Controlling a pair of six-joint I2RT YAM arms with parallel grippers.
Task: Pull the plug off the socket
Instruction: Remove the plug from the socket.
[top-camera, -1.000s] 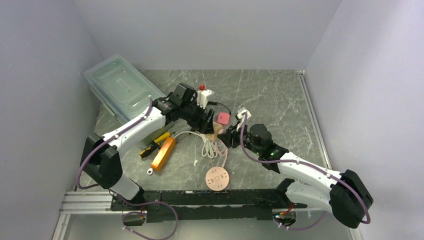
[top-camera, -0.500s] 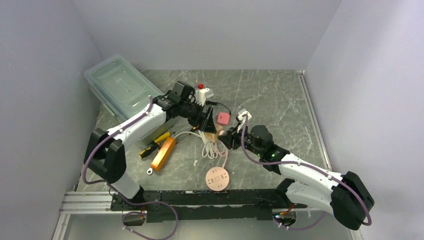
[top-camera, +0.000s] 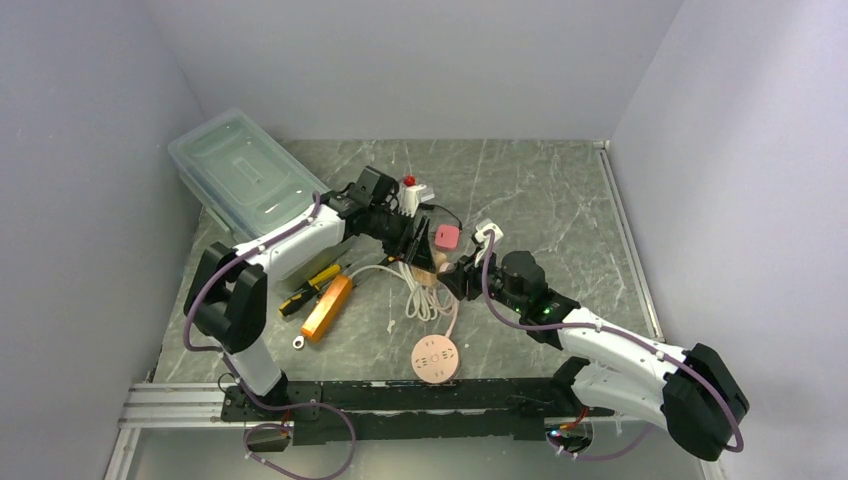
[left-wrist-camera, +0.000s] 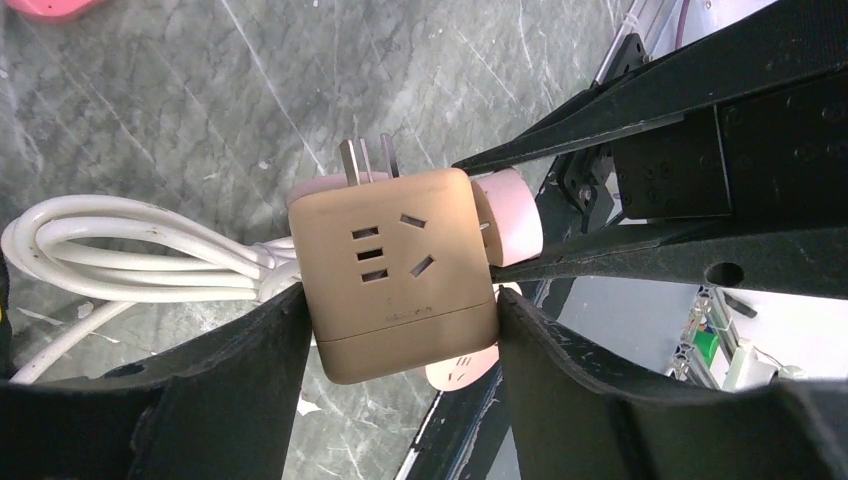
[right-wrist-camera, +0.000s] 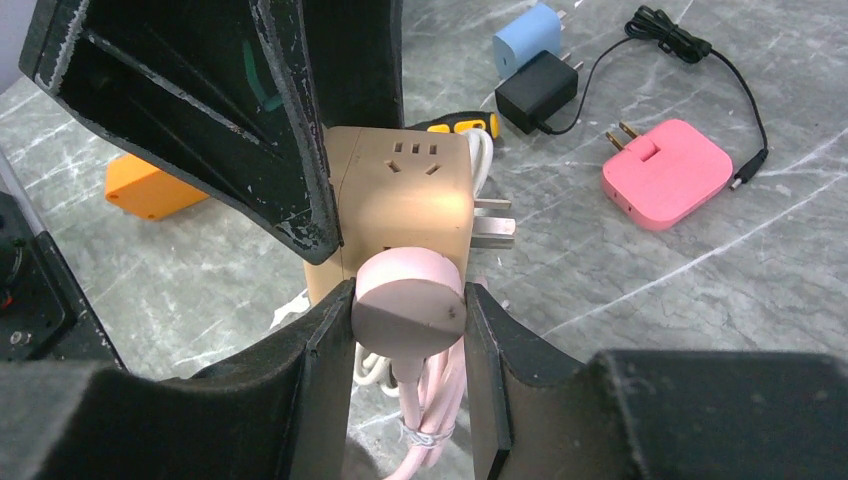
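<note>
The socket (left-wrist-camera: 395, 270) is a tan cube with bare prongs on one side, also seen in the right wrist view (right-wrist-camera: 400, 195) and from above (top-camera: 428, 262). My left gripper (left-wrist-camera: 400, 300) is closing on it, one finger at each side. A round pink plug (right-wrist-camera: 410, 312) with a pink cord sits in the cube's side face. My right gripper (right-wrist-camera: 408, 320) is shut on that plug, pads pressing both sides. From above, the left gripper (top-camera: 418, 245) and the right gripper (top-camera: 455, 272) meet at mid-table.
A pink flat adapter (right-wrist-camera: 668, 172), a black adapter (right-wrist-camera: 538, 90) and a blue one (right-wrist-camera: 530, 35) lie behind the socket. Left of it are an orange box (top-camera: 326, 306), screwdrivers (top-camera: 310, 283) and a clear bin (top-camera: 245, 175). A pink disc (top-camera: 435, 357) lies near the front.
The left gripper has shifted a little to the right, lowered over the socket and begun closing its fingers onto its sides. The right gripper has kept still on the plug.
</note>
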